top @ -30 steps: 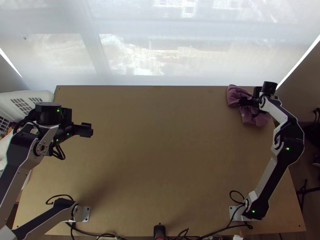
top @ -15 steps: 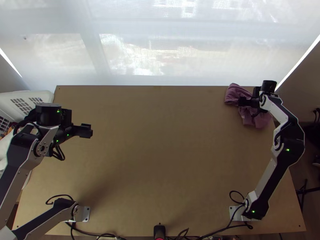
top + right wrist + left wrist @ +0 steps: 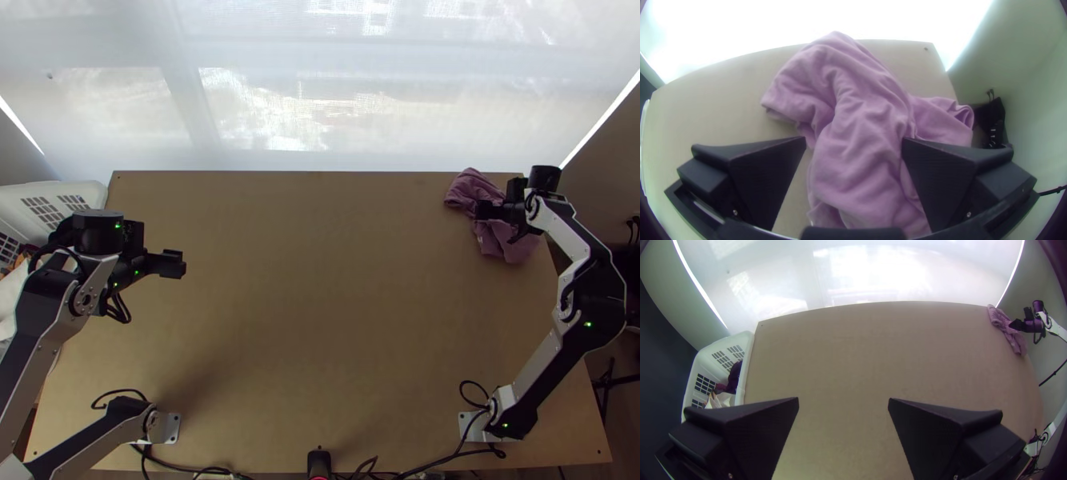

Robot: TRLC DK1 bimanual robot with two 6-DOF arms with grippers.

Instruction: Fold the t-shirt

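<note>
With right flat-fingered black pincer (image 3: 854, 139) spread, hovered over bunched mauve cloth t-shirt (image 3: 862, 115), presumably to grip it; held matching left pincer (image 3: 843, 398) spread, well apart.

The t-shirt (image 3: 520, 249) has been shifted slightly toward the middle of the bench (image 3: 320, 280), its near end lowered toward the near edge. The right arm's elbow (image 3: 602, 308) has been displaced outward.

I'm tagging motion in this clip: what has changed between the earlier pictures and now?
The t-shirt has shifted slightly left and toward the table's near edge. The right arm has swung its elbow outward; the right claw came slightly nearer too. Any letting go, I can't tell. The left claw stayed put.
</note>
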